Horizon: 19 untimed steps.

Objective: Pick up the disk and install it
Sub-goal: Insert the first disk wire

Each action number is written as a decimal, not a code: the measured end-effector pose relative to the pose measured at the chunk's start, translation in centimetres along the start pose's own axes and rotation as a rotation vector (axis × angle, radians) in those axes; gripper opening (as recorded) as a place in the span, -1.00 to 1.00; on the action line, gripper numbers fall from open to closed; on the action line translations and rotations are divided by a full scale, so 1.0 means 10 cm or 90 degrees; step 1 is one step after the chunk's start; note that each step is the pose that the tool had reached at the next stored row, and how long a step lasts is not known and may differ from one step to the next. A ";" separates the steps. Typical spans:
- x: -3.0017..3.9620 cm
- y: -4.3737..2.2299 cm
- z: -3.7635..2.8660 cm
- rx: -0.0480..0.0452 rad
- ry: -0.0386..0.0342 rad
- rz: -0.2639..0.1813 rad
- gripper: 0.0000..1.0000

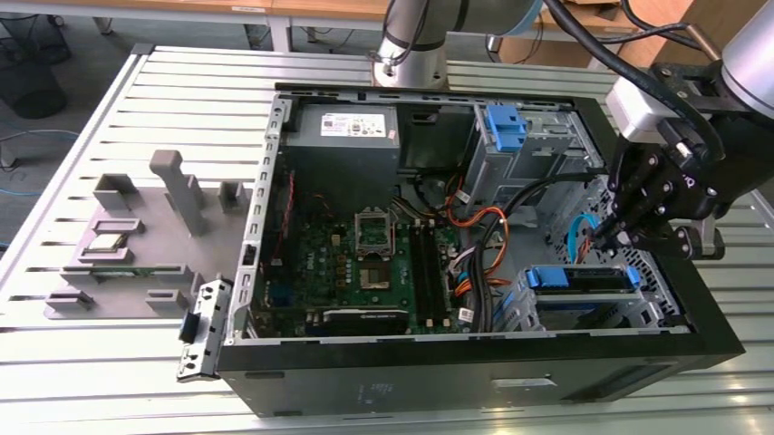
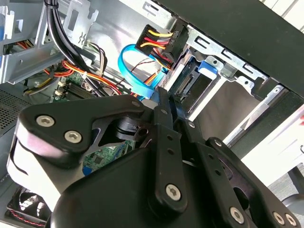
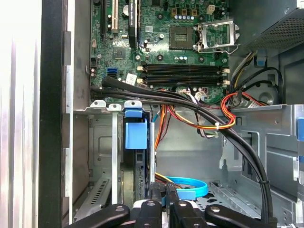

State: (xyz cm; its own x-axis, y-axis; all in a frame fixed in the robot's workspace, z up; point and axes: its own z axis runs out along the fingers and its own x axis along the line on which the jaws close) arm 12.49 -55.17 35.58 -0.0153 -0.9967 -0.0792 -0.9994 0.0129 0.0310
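The disk (image 1: 581,277) sits in the drive bay at the near corner of the open computer case (image 1: 484,367), on the exterior view's right; its blue caddy front shows. In the first wrist view the disk (image 3: 136,135) stands edge-on between the bay's metal rails. The second wrist view catches its blue tab (image 2: 207,67). My gripper (image 1: 603,243) hangs just above and behind that bay, fingers together, holding a blue cable. In both wrist views the gripper's (image 3: 164,208) (image 2: 163,95) black fingers sit closed on the blue cable, apart from the disk.
A blue data cable (image 3: 190,186) loops beside the bay, and black cables (image 3: 199,111) run across the case. A bare blue bracket (image 1: 506,127) sits in the upper bay, beside the grey power supply (image 1: 351,127). Grey fixtures (image 1: 133,245) stand on the slatted table on the exterior view's left.
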 end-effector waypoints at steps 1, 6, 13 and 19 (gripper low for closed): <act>0.000 0.000 0.001 0.0002 0.0007 0.000 -0.68; 0.001 0.009 0.000 0.0087 0.0098 -0.001 -0.68; 0.004 0.013 0.011 0.0227 0.0135 -0.003 -0.68; 0.007 0.042 0.013 0.0488 0.0216 -0.005 -0.68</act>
State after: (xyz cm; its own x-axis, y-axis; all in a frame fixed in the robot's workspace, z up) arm 12.07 -55.22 35.46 -0.0076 -0.9989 -0.0452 -0.9989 0.0096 -0.0460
